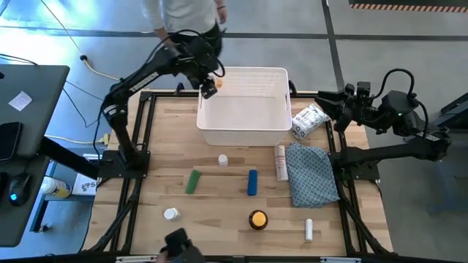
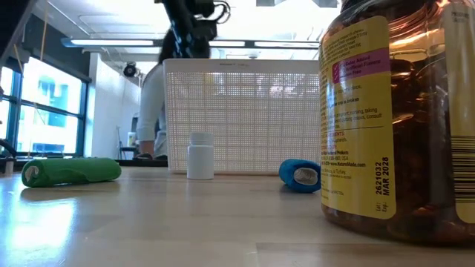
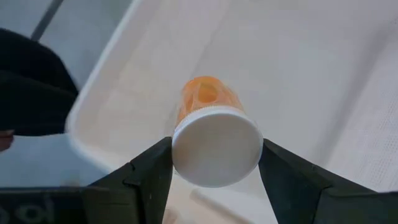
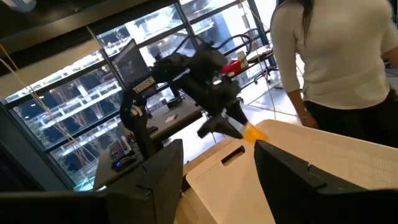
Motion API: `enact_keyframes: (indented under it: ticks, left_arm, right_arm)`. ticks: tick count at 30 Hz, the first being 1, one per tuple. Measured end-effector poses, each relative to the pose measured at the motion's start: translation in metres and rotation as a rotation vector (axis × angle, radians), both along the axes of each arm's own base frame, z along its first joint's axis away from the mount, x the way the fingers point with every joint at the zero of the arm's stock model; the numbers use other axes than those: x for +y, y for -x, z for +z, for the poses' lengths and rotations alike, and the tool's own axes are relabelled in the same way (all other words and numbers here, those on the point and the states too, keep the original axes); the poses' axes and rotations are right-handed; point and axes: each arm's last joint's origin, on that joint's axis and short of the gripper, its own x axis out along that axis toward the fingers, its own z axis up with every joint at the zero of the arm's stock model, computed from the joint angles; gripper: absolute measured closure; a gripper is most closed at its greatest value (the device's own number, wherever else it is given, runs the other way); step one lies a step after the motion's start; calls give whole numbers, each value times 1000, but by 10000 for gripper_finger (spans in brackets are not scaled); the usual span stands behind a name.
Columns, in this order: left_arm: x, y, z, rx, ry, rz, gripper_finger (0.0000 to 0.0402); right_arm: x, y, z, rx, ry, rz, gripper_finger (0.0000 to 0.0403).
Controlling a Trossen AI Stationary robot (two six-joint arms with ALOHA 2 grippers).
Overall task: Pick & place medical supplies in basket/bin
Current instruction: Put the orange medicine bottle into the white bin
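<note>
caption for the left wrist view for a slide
Left end effector holding an orange bottle with a white cap above the white bin.

Amber bottle (image 2: 401,119) cut off at frame edge

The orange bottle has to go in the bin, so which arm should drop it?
The left one. Its claw is shut on the orange bottle right over the far left corner of the bin. The right claw is open, holds nothing, and waits off by the table's right edge.
</note>
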Motion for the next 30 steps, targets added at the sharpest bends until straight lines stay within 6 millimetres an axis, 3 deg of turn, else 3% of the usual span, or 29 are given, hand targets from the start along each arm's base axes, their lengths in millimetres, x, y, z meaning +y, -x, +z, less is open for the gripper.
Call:
enact_keyframes:
  ticks: [10,24,30]
  left_arm:
    - [1,-42,-38,99,-30,-106,145]
    - [24,-71,-110,281,55,-125,145]
    - [31,-76,-133,391,11,-136,145]
  right_arm:
    - [0,-2,-2,12,-23,3,214]
    - [2,-4,-2,-4,-70,71,214]
    - [2,-4,-2,-18,-104,87,214]
